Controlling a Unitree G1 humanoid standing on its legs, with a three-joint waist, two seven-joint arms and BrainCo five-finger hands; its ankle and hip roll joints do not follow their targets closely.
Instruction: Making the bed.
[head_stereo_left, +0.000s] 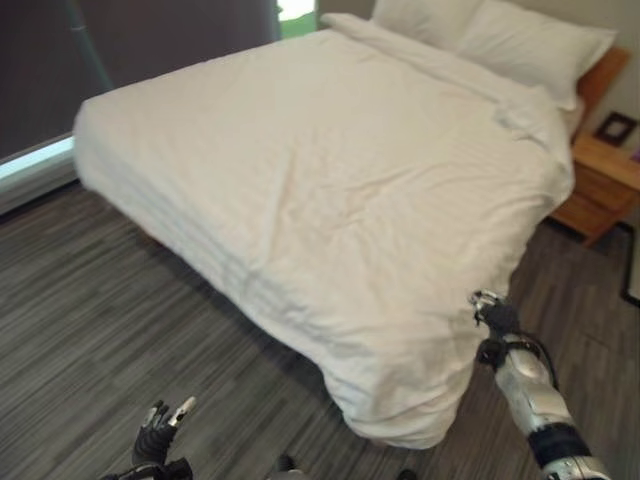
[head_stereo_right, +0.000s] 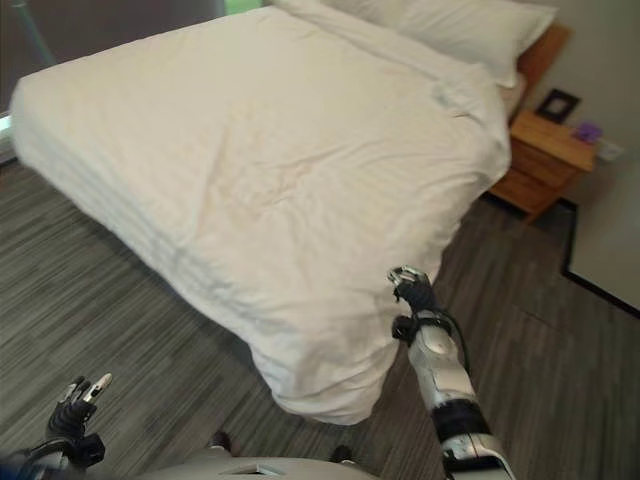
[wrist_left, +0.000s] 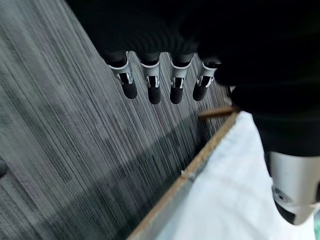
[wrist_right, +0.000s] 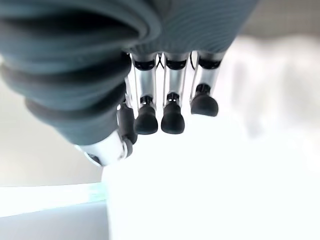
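Hanging off the near corner of the bed (head_stereo_left: 200, 150), the white duvet (head_stereo_left: 330, 200) is the thing to work, and that drooping corner (head_stereo_left: 395, 405) lies nearly down to the grey floor (head_stereo_left: 90, 330). From the right hand (head_stereo_left: 492, 312), raised beside the bed's right flank, the corner sits at about 7 o'clock, close by, with the duvet's side edge just next to the hand at 9 o'clock. In the right wrist view the fingers (wrist_right: 172, 117) of that hand hang loosely bent over bright white bedding, grasping nothing; whether they touch the cloth I cannot tell. The left hand (head_stereo_left: 160, 430) is low over the floor, well apart from the bed, with the duvet corner at about 3 o'clock from it; in the left wrist view its fingers (wrist_left: 152, 90) are relaxed and empty above the floor, with a wooden edge of the bed frame (wrist_left: 200, 165) and white cloth nearby. The bed's long axis runs from that near corner toward 1 o'clock, up to the pillows (head_stereo_left: 500, 35) at the head, next to the wooden nightstand (head_stereo_left: 605, 180). The duvet already covers the mattress fairly smoothly, with mild creases. By my reading the right hand is the nearer one and better placed to pinch the side edge and square up the hanging corner.
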